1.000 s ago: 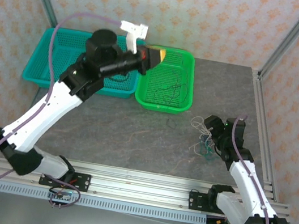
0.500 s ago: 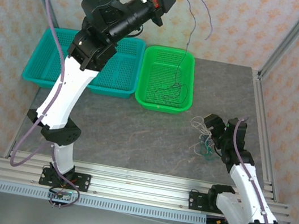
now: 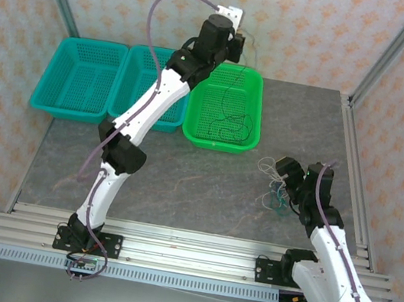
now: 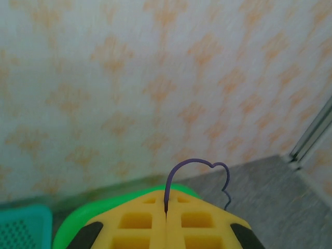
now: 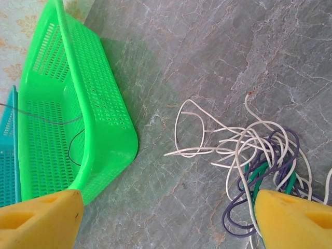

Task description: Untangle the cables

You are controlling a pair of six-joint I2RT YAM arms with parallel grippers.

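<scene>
Cables (image 5: 257, 155) are lying in a white, green and purple tangle on the grey table (image 5: 207, 62), just ahead of my right pincer (image 5: 166, 228), which is standing wide open with nothing between its jaws. My left pincer (image 4: 166, 220) is clamping shut on one thin purple cable (image 4: 194, 161), high over the green basket (image 3: 219, 144), and the strand is trailing down into that basket.

Bright, even light falls from above. The bright green plastic mesh basket (image 5: 98, 129) throws a soft shadow on the grey stone-look table (image 5: 218, 62) along its side. The top view is sharp. In the left wrist view, the cream patterned wall (image 4: 155, 78) looks blurry behind the sharper thin purple wire (image 4: 194, 162).
</scene>
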